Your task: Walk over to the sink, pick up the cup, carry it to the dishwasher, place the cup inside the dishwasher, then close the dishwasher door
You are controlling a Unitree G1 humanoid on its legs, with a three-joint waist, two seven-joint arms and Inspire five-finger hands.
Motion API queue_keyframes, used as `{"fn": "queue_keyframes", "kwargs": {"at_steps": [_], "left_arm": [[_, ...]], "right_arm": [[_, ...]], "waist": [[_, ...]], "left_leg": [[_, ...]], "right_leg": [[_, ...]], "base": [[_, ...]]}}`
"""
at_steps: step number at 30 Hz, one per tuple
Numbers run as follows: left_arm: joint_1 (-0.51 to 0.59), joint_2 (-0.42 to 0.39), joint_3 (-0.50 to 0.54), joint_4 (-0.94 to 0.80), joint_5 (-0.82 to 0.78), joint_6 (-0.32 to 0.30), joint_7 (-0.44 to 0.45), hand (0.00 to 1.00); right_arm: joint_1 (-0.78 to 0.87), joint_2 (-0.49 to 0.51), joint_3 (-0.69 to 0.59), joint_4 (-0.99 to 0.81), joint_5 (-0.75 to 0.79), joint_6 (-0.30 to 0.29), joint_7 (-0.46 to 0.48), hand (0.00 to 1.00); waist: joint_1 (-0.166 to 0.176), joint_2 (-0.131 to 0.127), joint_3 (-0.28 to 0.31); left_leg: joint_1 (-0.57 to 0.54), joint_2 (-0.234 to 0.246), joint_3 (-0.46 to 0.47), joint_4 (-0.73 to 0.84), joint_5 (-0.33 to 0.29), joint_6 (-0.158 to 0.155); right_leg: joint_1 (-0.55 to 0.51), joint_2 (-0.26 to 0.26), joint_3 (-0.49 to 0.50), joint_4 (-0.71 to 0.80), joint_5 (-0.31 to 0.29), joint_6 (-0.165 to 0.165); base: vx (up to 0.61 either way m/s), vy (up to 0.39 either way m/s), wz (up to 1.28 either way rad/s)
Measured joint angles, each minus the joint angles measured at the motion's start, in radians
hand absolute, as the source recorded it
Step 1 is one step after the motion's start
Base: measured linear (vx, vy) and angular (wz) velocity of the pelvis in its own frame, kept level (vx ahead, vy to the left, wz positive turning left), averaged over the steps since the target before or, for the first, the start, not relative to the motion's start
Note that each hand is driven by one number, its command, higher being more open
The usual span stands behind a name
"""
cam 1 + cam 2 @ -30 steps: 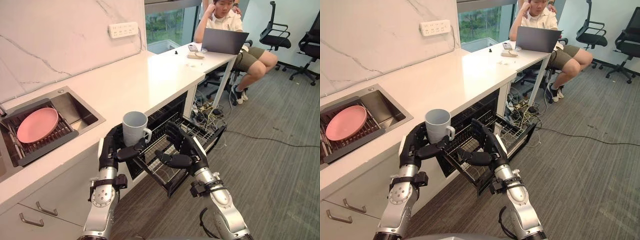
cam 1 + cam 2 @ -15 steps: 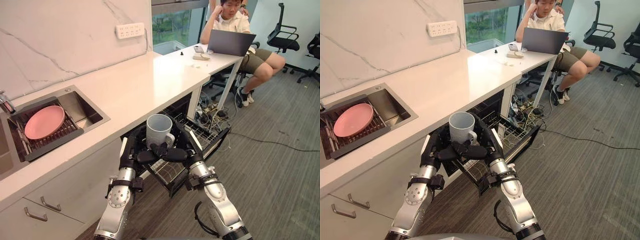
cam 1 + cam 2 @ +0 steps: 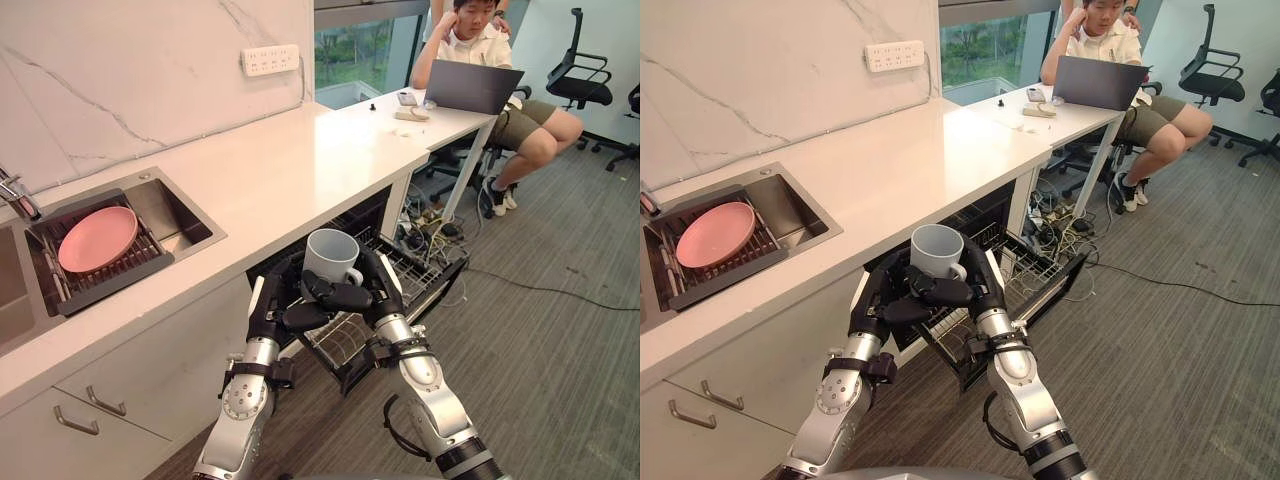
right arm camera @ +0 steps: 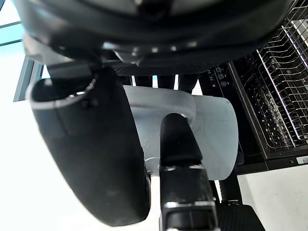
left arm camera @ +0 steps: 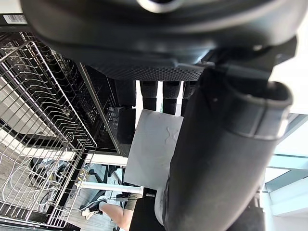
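A pale grey cup point(image 3: 328, 255) with a handle is held upright between both hands, just above the front of the pulled-out wire rack point(image 3: 408, 268) of the open dishwasher point(image 3: 350, 215). My left hand point(image 3: 272, 306) is curled round its left side and base. My right hand point(image 3: 379, 288) wraps the right side, and the two thumbs meet in front of the cup. The left wrist view shows the cup wall point(image 5: 155, 147) past curled fingers; the right wrist view shows the cup point(image 4: 214, 130) against the palm. The dishwasher door point(image 3: 445, 285) hangs open below the rack.
The sink point(image 3: 165, 205) at the left holds a dark rack with a pink plate point(image 3: 97, 238). The white counter edge point(image 3: 300, 215) runs above the dishwasher. A person with a laptop point(image 3: 477, 88) sits at the far end; office chairs and floor cables lie beyond.
The cup has moved right, from beside the counter front to over the rack. My right hand has closed onto it beside the left. The camera has shifted as well.
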State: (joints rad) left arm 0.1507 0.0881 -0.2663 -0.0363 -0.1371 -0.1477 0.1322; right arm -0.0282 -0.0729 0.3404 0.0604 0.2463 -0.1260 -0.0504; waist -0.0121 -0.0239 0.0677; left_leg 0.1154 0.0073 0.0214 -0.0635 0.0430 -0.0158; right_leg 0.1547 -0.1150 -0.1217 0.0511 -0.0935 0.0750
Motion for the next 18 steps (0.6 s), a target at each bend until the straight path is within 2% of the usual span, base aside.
{"fn": "queue_keyframes", "kwargs": {"at_steps": [6, 9, 13, 18], "left_arm": [[0.033, -0.050, 0.009, -0.059, 0.039, 0.000, 0.047, 0.90], [0.045, -0.075, 0.066, -0.106, 0.061, -0.002, 0.091, 0.90], [0.073, -0.080, 0.171, -0.150, 0.099, -0.018, 0.154, 0.90], [0.118, -0.080, 0.199, -0.149, 0.096, -0.019, 0.147, 0.90]], "right_arm": [[0.009, 0.061, -0.072, -0.019, -0.046, 0.000, -0.037, 0.30], [0.051, 0.069, -0.141, -0.084, -0.099, -0.002, -0.067, 0.30], [0.081, 0.075, -0.248, -0.148, -0.211, -0.022, -0.126, 0.30], [0.084, 0.077, -0.294, -0.164, -0.240, -0.038, -0.144, 0.30]], "waist": [[0.001, 0.000, 0.000], [0.015, 0.000, 0.000], [0.015, 0.000, -0.001], [0.015, 0.000, -0.001]], "left_leg": [[0.000, 0.000, -0.008, -0.009, 0.008, -0.001], [0.000, 0.001, -0.008, -0.011, 0.008, -0.001], [-0.001, 0.000, -0.009, -0.014, 0.008, -0.001], [-0.004, 0.001, -0.009, -0.018, 0.008, -0.001]], "right_leg": [[0.000, 0.000, -0.011, 0.000, 0.000, 0.000], [0.000, 0.001, -0.014, -0.002, 0.000, 0.000], [0.000, 0.000, -0.014, -0.005, 0.000, 0.000], [-0.003, 0.000, -0.015, -0.007, 0.000, 0.001]], "base": [[-0.03, -0.013, 0.04], [0.00, 0.000, 0.00], [0.00, 0.000, 0.00], [0.00, 0.000, 0.00]]}}
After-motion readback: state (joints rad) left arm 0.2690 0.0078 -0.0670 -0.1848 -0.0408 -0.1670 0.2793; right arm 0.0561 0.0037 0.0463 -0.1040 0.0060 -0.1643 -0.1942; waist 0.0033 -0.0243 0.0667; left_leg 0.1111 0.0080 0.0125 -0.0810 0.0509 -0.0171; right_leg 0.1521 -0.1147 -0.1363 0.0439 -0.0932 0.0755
